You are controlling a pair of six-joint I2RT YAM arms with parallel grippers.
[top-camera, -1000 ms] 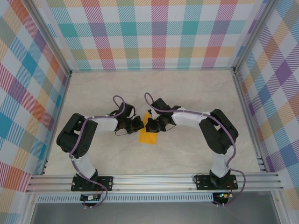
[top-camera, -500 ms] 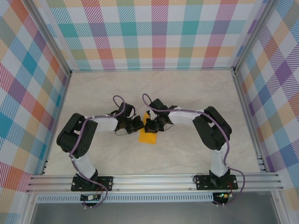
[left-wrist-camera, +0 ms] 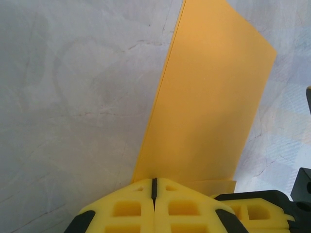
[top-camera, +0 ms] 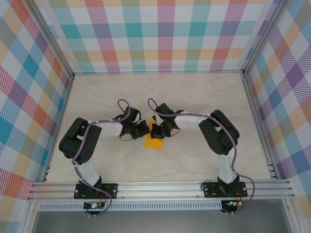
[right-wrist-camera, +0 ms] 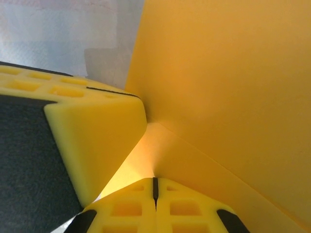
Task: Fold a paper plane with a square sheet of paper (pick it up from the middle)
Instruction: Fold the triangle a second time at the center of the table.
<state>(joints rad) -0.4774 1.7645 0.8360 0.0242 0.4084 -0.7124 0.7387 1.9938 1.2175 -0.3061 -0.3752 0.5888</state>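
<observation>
Orange, folded and the one paper (top-camera: 154, 142) here, it lies mid-table between two claws. The left claw (top-camera: 145, 129) is closed, its yellow tips against the middle of the paper's left edge. The right claw (top-camera: 154, 130), also closed, meets a crease there, just beside the left. The table (top-camera: 204, 92) is pale marble-look, with plaid walls (top-camera: 165, 34) on three sides.

The top camera is looking steeply down from far above the square sheet of paper (top-camera: 154, 143). Both wrist cameras are facing that same paper very closely, from opposite sides of it.
</observation>
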